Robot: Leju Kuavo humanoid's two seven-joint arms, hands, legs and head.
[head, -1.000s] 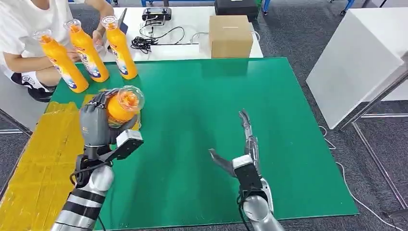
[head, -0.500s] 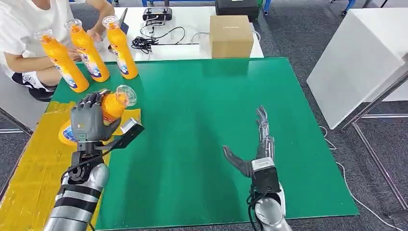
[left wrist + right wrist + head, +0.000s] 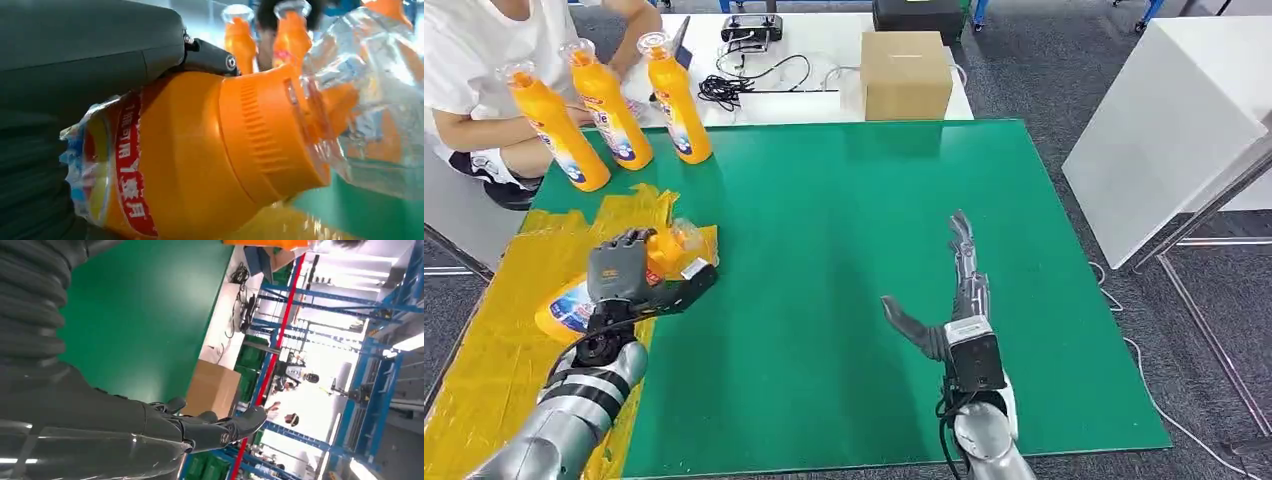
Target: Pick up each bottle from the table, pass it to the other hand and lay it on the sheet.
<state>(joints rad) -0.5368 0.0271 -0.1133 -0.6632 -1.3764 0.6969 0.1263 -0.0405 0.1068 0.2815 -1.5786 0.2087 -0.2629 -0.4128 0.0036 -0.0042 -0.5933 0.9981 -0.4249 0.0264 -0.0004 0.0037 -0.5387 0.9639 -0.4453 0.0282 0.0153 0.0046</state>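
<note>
Right hand (image 3: 951, 290) over the green mat (image 3: 844, 250), fingers spread flat, holding nothing. Left hand (image 3: 624, 272) grips an orange bottle (image 3: 584, 305) lying tilted low over the yellow sheet (image 3: 504, 340), cap toward the mat. Beyond, three orange bottles (image 3: 604, 105) stand upright at the mat's far corner, beside a seated person (image 3: 464, 70).

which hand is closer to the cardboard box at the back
Right. The right hand hangs open over the green mat, below the cardboard box. The left hand grips a bottle over the yellow sheet, farther left.
</note>
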